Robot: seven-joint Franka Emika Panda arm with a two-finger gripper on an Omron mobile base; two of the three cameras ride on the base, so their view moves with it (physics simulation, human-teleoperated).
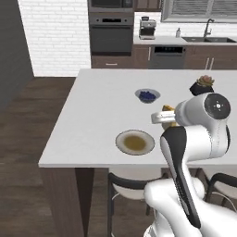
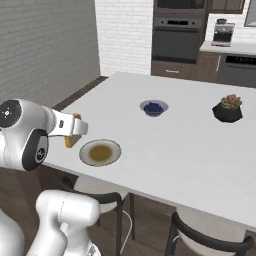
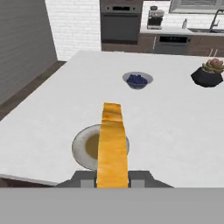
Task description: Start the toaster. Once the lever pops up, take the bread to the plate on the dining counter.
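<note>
My gripper [image 3: 113, 178] is shut on the bread [image 3: 113, 144], a golden slice with an orange-brown crust seen edge-on, held just above the near part of the dining counter [image 3: 175, 127]. The plate [image 3: 78, 146], round with a pale rim and tan centre, lies right beneath and slightly beyond the slice. From the left base view the gripper [image 1: 162, 116] with the bread [image 1: 167, 109] hovers to the right of the plate [image 1: 121, 139]. In the right base view the gripper [image 2: 75, 127] and bread [image 2: 70, 141] are just left of the plate [image 2: 85, 150]. The toaster is out of view.
A small blue bowl [image 1: 147, 95] sits mid-counter beyond the plate. A dark pot with a succulent [image 1: 202, 85] stands at the far right. Stools [image 1: 129, 185] are tucked under the counter's near edge. Ovens and cabinets line the back wall.
</note>
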